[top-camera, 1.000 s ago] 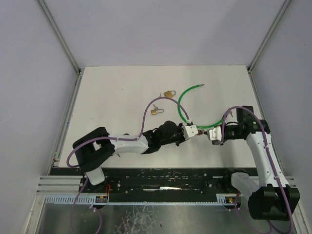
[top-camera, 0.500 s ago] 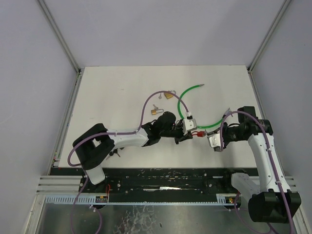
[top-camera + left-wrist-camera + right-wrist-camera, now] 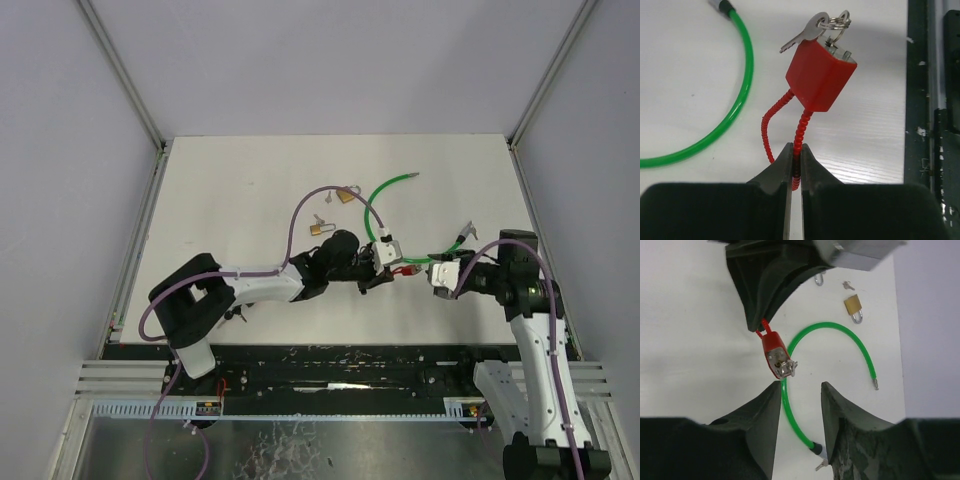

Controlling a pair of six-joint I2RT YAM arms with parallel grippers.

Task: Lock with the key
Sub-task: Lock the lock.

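The white bench [image 3: 220, 180] lies between pale walls [image 3: 330, 60], and near its middle the left fingers [image 3: 782, 167] are clamped on the ribbed red cable loop of the red padlock [image 3: 821, 74]. Its boxy body points right, with a silver key [image 3: 805, 34] on a ring at its metal end. The right fingers [image 3: 757, 415] stand parted just short of it, holding nothing. A green cable [image 3: 748, 75] curves beside the lock, a brass padlock [image 3: 854, 305] lies farther back, and bare white surface stretches on to the far and side edges.
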